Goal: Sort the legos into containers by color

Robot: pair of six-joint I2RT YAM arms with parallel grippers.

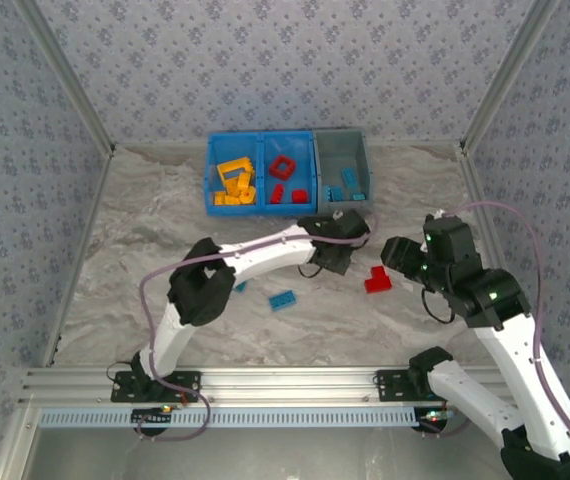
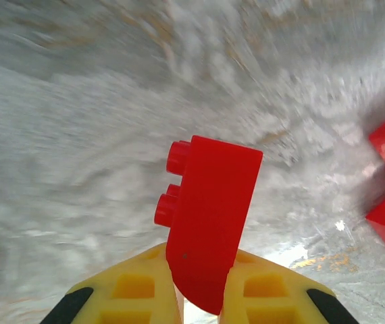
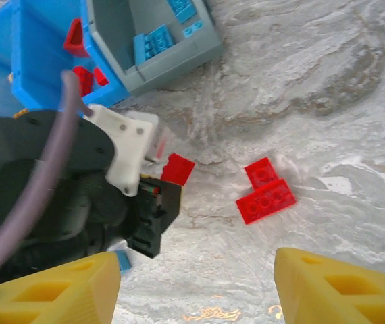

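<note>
Just short of the containers [image 1: 263, 160], my left fingers [image 2: 138, 290] pinch a red brick [image 2: 209, 216] by one end; a jolt could drop it. My right fingers [image 3: 64, 290] gape empty.

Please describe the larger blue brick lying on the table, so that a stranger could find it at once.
From the row of three bins at the far side, come toward the near edge, past the left arm. The blue brick lies there on the table. It is larger than the blue piece on its left; the red bricks lie on its right.
</note>
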